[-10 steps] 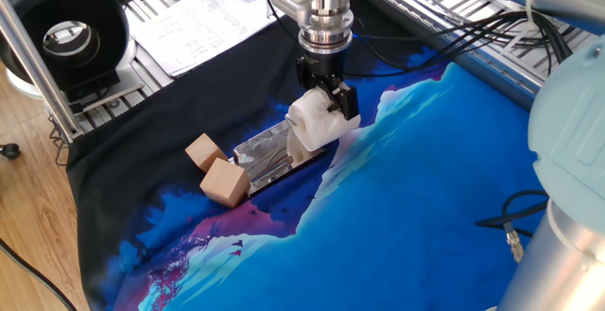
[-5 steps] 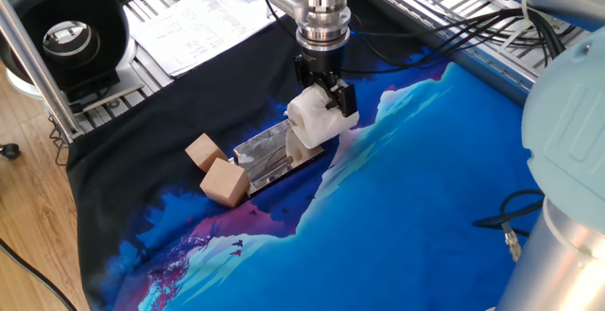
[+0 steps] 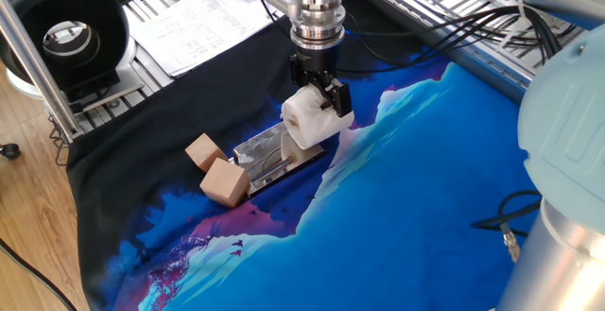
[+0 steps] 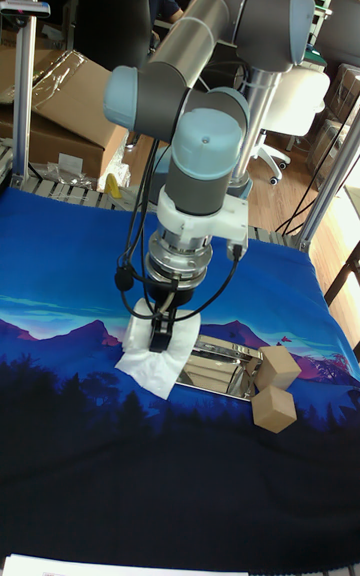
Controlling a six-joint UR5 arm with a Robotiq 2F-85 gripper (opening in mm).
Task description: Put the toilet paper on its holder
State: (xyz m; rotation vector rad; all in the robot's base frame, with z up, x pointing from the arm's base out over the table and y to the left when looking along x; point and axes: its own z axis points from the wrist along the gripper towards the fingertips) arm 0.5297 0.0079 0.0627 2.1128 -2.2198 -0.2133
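The toilet paper [image 3: 304,125], a white soft roll, hangs in my gripper [image 3: 319,99], which is shut on its upper part. It is held tilted over the right end of the holder [image 3: 265,153], a shiny silver plate lying on the dark cloth. I cannot tell whether the roll touches the plate. In the tall fixed view the gripper [image 4: 163,333] points straight down onto the toilet paper [image 4: 146,364], just left of the holder [image 4: 224,366].
Two tan wooden cubes [image 3: 201,149] [image 3: 225,181] sit at the holder's left end. Papers [image 3: 203,13] and a black round device [image 3: 64,33] lie beyond the cloth's far-left edge. Cables [image 3: 425,46] trail behind the arm. The robot's base [image 3: 567,169] fills the right side.
The gripper, still holding the roll, has shifted slightly left and up over the holder. The cubes and the plate have stayed put.
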